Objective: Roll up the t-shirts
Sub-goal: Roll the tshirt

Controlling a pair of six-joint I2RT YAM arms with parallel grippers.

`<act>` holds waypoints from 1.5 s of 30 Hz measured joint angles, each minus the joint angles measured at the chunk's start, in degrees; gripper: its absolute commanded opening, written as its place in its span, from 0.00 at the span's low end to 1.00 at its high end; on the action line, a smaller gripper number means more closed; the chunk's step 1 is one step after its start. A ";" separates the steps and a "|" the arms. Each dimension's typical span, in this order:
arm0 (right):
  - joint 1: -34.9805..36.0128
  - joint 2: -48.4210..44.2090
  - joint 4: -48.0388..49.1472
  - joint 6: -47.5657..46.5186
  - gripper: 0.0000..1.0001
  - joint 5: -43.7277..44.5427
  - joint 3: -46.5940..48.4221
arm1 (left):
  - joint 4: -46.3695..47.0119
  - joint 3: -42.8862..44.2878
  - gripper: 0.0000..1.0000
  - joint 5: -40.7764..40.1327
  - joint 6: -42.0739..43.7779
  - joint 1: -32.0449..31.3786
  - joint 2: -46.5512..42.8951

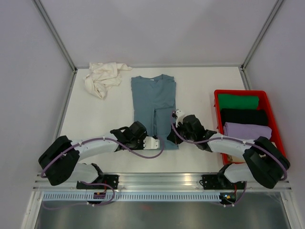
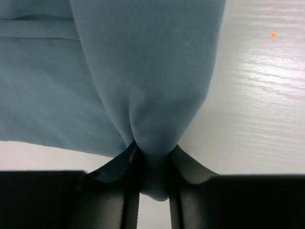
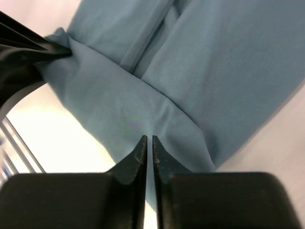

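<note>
The slate-blue t-shirt [image 1: 153, 102] lies folded into a long strip in the middle of the table, collar at the far end. My left gripper [image 1: 153, 142] is shut on its near left hem corner [image 2: 155, 157], cloth bunched between the jaws. My right gripper [image 1: 172, 136] is above the near right hem [image 3: 143, 119], jaws nearly closed with no cloth between them. The left gripper's fingers [image 3: 28, 52] show at the upper left of the right wrist view. The cream-white t-shirt [image 1: 102, 76] lies crumpled at the far left corner.
A red bin [image 1: 269, 107] at the right holds rolled green [image 1: 237, 101], black [image 1: 244, 116] and lilac [image 1: 247, 130] garments. White walls enclose the table [image 1: 200, 86]; an aluminium rail [image 1: 162, 181] runs along its near edge.
</note>
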 measured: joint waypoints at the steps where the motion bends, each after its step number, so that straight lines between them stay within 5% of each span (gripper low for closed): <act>1: 0.00 -1.70 -0.83 -1.05 0.26 0.07 0.00 | 0.68 -0.28 0.24 -0.55 0.09 0.00 0.02; 3: 0.00 -5.77 -2.08 -3.30 0.32 0.22 0.00 | 1.53 -0.50 0.19 -1.22 0.20 0.00 -0.15; 6: 0.00 -13.75 -4.17 -8.28 0.55 0.90 0.00 | 1.46 -0.50 0.14 -1.36 0.17 0.00 -0.57; 7: 0.00 -16.15 -4.52 -10.19 0.79 1.09 0.00 | 1.14 -0.50 0.13 -0.87 0.20 0.04 -0.85; 8: 0.00 -18.25 -4.57 -12.00 0.91 0.98 0.00 | 0.42 -0.39 0.12 -0.07 0.20 0.22 -1.18; 18: 5.70 -23.37 -20.85 -41.97 0.92 2.84 1.46 | -11.47 7.74 0.13 15.08 2.29 7.54 -1.44; 22: 9.99 -21.20 -27.15 -47.93 0.92 3.45 1.25 | -14.95 11.06 0.14 20.09 4.42 11.85 0.63; 27: 14.58 -17.29 -22.77 -49.92 0.92 7.82 -1.31 | -17.53 12.37 0.15 23.39 6.29 13.75 4.11; 33: 16.87 -8.22 -14.64 -50.58 0.85 15.56 -2.95 | -18.75 12.44 0.17 24.44 7.78 13.75 4.72; 34: 16.92 -7.34 -12.83 -50.62 0.79 16.39 -2.97 | -18.88 12.44 0.17 24.55 8.13 13.75 4.72; 35: 16.92 -6.67 -11.43 -50.69 0.56 17.18 -2.97 | -19.02 12.44 0.17 24.63 8.39 13.75 4.72; 38: 16.90 -4.68 -9.55 -50.71 0.28 18.84 -2.97 | -19.78 12.44 0.18 24.83 9.29 13.75 4.72; 45: 17.00 -4.66 -14.69 -49.96 0.02 15.80 -0.48 | -23.23 13.00 0.21 26.84 11.10 13.86 4.72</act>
